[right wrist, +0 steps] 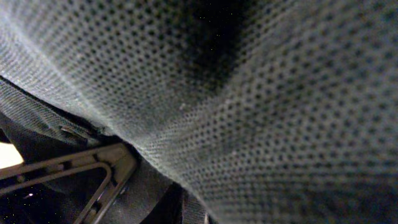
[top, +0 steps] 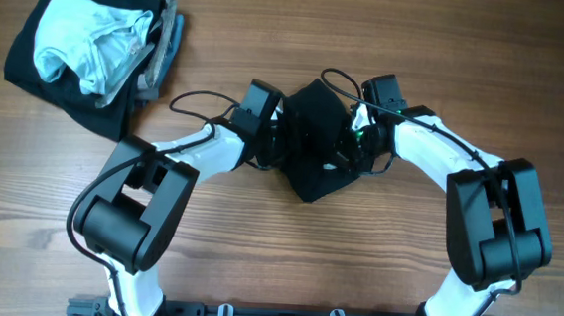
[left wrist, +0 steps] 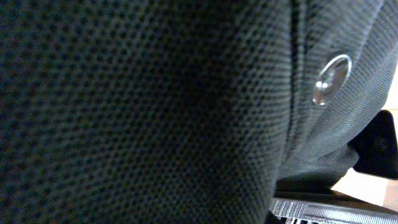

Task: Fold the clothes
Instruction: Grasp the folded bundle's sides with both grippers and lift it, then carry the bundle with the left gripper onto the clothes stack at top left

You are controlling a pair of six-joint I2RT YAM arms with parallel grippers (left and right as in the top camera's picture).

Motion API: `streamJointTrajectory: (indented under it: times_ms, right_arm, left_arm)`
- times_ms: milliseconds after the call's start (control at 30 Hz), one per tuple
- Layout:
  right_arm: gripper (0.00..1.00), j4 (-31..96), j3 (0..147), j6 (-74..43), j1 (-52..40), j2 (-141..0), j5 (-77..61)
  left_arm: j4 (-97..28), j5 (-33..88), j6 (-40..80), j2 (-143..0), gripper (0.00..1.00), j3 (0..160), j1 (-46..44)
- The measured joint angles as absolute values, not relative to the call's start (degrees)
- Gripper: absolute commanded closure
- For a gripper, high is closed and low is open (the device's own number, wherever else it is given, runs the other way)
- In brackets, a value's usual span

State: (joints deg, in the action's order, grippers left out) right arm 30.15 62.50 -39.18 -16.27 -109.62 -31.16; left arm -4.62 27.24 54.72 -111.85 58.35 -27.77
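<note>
My left gripper [top: 276,130] and right gripper [top: 351,138] press into the bunched black garment [top: 314,120] at its left and right edges. Both wrist views show mostly dark mesh cloth, so I cannot tell whether either is apart or clamped. Bare table [top: 354,273] lies open all round the garment, and the pile of other clothes [top: 91,35], pale blue on black, sits well apart to its far left.
</note>
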Motion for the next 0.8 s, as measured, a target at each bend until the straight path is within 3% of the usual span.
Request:
streamJointTrajectory:
  times_ms: [67,233,367,467,633,800]
  right_arm:
    - [0.89,31.07,62.63,-38.46,-16.27,-109.62,-31.44]
    - [0.89,37.95,62.96,-34.30,-15.40,-107.44,-32.18]
    - [0.88,38.46,62.83,-30.50,-9.91,-94.19,-31.48]
    - [0.88,38.33,62.83,-30.06,-8.01,-87.79,-29.93]
    - [0.88,38.61,62.83,-30.15,-7.92,-86.15,-28.05]
    - [0.88,39.20,62.83,-30.15,-7.92,-86.15,-27.99]
  left_arm:
    - [-4.43,27.11,53.60,-111.87,0.96,58.33,-27.81]
    - [-8.12,30.50,46.52,-111.55,0.96,58.50,-25.63]
    - [-30.85,29.82,31.90,-104.84,0.96,60.95,-18.31]
    - [-44.66,29.17,21.02,-98.85,0.96,71.55,-12.80]
    - [-42.30,28.58,12.82,-92.55,0.96,89.08,-2.90]
    - [-35.09,27.42,10.74,-92.71,0.96,91.35,9.41]
